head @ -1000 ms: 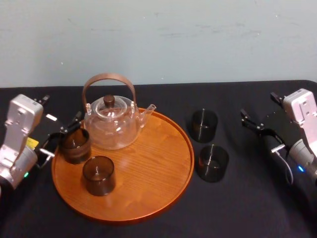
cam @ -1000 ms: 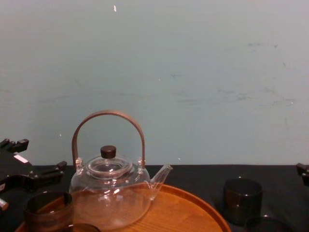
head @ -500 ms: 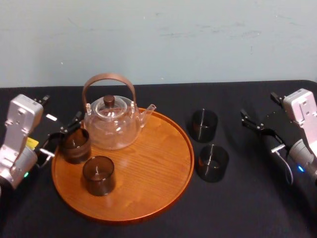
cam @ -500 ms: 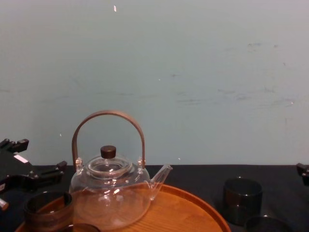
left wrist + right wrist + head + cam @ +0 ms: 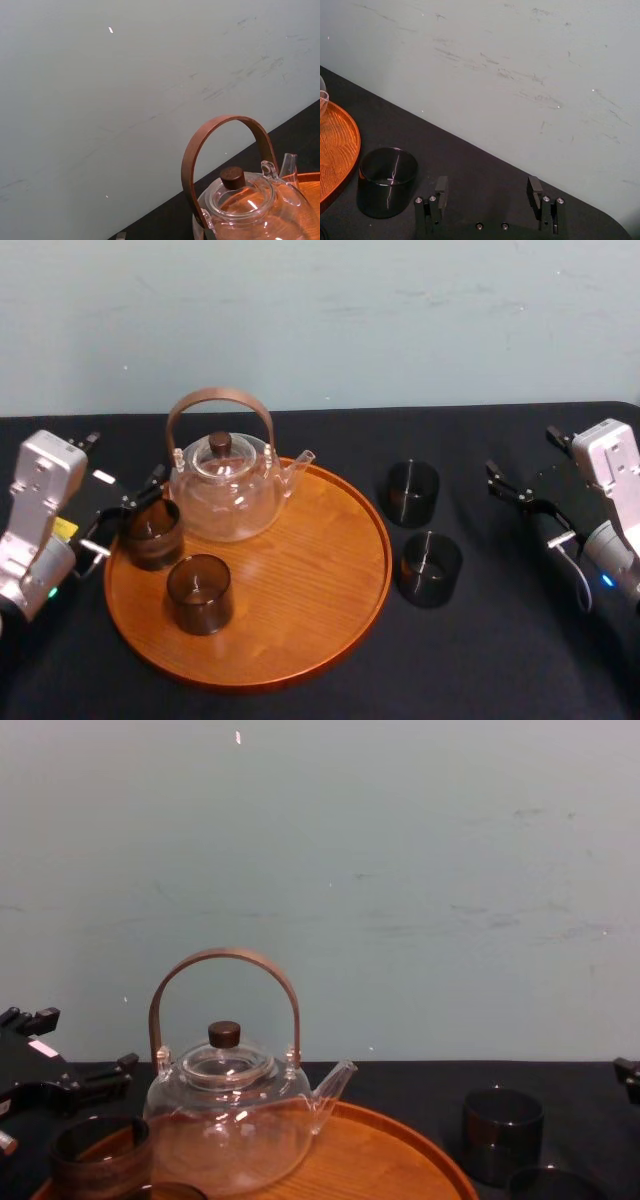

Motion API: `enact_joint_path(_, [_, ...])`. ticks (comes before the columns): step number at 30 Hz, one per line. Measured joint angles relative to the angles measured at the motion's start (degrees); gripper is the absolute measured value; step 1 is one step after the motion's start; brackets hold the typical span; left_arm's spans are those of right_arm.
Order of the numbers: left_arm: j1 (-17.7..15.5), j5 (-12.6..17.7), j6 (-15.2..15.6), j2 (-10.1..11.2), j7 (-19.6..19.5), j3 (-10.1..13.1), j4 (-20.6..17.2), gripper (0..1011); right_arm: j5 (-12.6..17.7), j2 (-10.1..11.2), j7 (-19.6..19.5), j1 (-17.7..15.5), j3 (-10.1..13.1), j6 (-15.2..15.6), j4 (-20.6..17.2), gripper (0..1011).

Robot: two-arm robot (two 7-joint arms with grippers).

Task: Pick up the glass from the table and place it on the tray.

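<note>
- A large round orange-brown wooden tray [image 5: 300, 570] with a low raised rim lies on a black tablecloth [image 5: 500, 660].
- On the far left part of the tray, a clear glass teapot [image 5: 225, 492] with an arched brown handle and a dark lid knob stands upright.
- Just inside the tray's left rim a smoky brown cylindrical glass [image 5: 152, 533] stands upright, close beside the teapot.
- A second brown glass [image 5: 200, 592] stands on the tray nearer the robot, apart from the first.
- The left gripper [image 5: 130, 510] is at the tray's left rim with its fingers spread apart. The smoky brown cylindrical glass is just beside its fingertips, and I cannot tell whether they touch.
- Right of the tray, a far dark glass [image 5: 413, 493] and a near dark glass [image 5: 430, 568] stand on the cloth. Both are near the rim but not touching it.
- The right gripper [image 5: 487, 195] is well to the right of the tray, beyond both dark glasses. Its fingers are wide apart with nothing between them.
</note>
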Motion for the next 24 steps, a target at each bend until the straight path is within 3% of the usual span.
enact_joint_path(18, [0.0, 0.0, 0.0, 0.0, 0.0, 0.0, 0.0, 1001, 0.0, 0.0, 0.0, 0.0, 0.0, 0.0, 0.0, 1002])
enact_joint_path(24, [0.0, 0.0, 0.0, 0.0, 0.0, 0.0, 0.0, 1001, 0.7, -0.1, 1.5, -0.6, 1.2, 0.3, -0.7, 1002])
